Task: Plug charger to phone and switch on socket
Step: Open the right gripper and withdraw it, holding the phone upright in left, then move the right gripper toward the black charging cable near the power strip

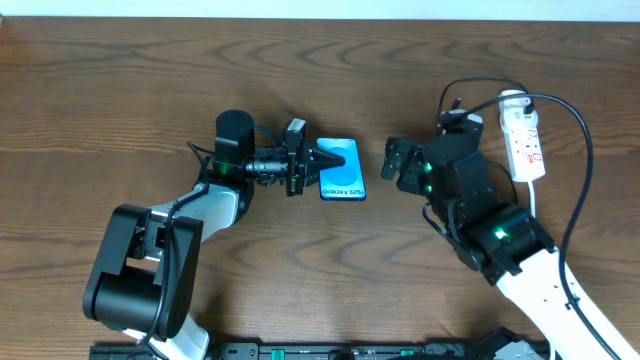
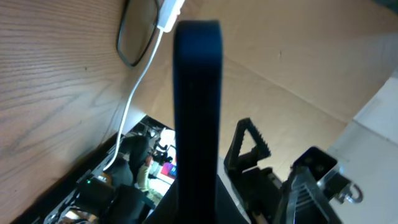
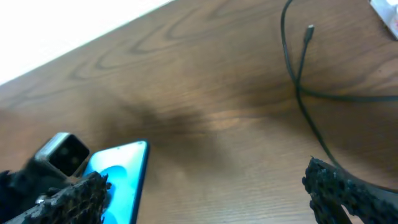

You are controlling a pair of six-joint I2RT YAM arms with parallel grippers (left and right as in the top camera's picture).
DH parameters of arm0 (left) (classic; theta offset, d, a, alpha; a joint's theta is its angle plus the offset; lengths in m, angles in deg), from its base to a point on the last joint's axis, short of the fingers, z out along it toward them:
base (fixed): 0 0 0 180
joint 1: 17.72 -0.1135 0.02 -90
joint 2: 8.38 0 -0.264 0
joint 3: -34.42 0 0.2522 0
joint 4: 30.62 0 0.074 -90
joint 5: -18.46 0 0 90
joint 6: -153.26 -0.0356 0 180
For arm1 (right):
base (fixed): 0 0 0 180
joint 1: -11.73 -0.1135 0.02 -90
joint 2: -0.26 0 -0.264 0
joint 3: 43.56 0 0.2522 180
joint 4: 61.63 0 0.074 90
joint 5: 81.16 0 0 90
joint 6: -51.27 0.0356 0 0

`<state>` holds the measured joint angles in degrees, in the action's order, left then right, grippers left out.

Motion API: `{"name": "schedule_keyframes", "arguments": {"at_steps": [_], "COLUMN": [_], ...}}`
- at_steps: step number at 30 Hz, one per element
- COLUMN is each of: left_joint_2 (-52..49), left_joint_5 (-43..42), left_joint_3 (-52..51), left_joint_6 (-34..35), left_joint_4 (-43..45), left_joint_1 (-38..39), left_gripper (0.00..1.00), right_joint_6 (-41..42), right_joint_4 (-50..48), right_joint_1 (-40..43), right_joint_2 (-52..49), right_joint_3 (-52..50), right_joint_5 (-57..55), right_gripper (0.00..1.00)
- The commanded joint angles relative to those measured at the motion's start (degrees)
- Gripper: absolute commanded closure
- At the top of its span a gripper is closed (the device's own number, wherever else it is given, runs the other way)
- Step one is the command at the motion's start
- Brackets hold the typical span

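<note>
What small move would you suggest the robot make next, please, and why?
Probably swing the open right fingers over to the charger's plug tip. It lies free on the table, while the left fingers hold the phone.

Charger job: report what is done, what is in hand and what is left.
Done: nothing plugged into the phone. In hand: the left end effector is shut on the edge of the phone; the right end effector is open, empty. Left: the charger lies loose on the table, its tip away from the phone; it needs picking up and inserting, then the socket switching on.
</note>
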<state>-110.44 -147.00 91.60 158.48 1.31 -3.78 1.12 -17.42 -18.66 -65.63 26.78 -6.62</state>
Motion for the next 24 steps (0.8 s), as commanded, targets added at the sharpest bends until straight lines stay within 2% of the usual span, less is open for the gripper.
{"name": "schedule_keyframes", "arguments": {"at_steps": [1, 5, 10, 14, 18, 24], "left_joint_2": [0.81, 0.81, 0.81, 0.81, 0.81, 0.81], "left_joint_5": [-2.78, -2.78, -2.75, -2.78, -2.78, -2.75], "left_joint_3": [1.66, 1.66, 1.66, 1.66, 1.66, 1.66], "left_joint_6": [-3.21, -3.32, -3.32, -3.30, -3.30, -3.30], "left_joint_4": [0.72, 0.72, 0.72, 0.72, 0.72, 0.72], "left_joint_1": [-0.22, -0.22, -0.22, -0.22, -0.22, -0.22], "left_gripper": [0.93, 0.92, 0.92, 0.93, 0.93, 0.93], "right_joint_6": [-2.19, -2.21, -2.21, -2.21, -2.73, -4.57], "right_joint_4": [4.94, 15.69, 22.03, 22.36, 21.05, 14.71], "right_joint_1": [1.20, 3.08, 5.33, 7.63, 9.57, 11.30], "right_joint_2": [-5.77, -16.09, -29.29, -39.54, -48.35, -56.02], "right_joint_3": [6.78, 19.12, 33.03, 42.05, 48.57, 49.77], "right_joint_5": [-1.62, -1.99, -2.23, -3.67, -8.00, -5.35], "right_gripper": [0.01, 0.05, 0.10, 0.11, 0.08, 0.06]}}
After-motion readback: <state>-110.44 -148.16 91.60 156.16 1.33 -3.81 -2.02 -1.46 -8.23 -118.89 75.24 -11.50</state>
